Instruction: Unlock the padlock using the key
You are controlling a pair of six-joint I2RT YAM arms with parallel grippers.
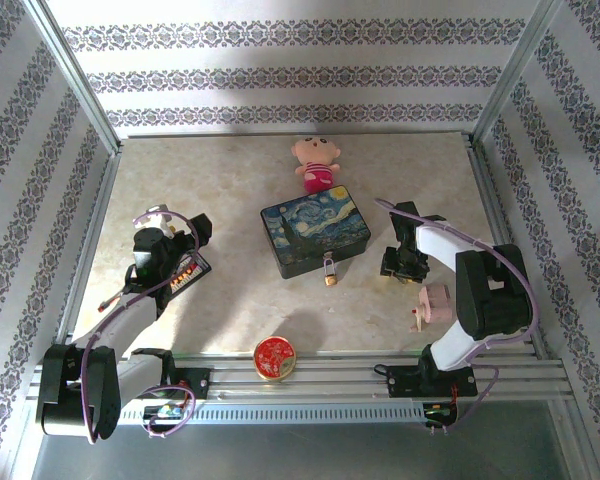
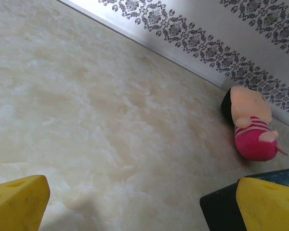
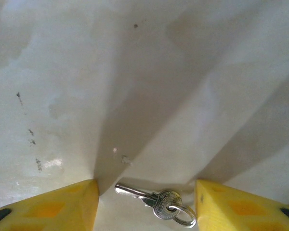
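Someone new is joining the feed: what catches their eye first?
Probably the starry blue tin box mid-table, the small padlock at its near side, and the pink plush doll just behind it. In the right wrist view, the key lies between the yellow fingers of the open right gripper.

Bright overhead light casts soft, fanned shadows across the table (image 3: 183, 72).

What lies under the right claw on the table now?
A small silver key with its ring lies flat on the table, between the open yellow fingers of the right claw. The table surface directly beneath the fingers themselves is bare.
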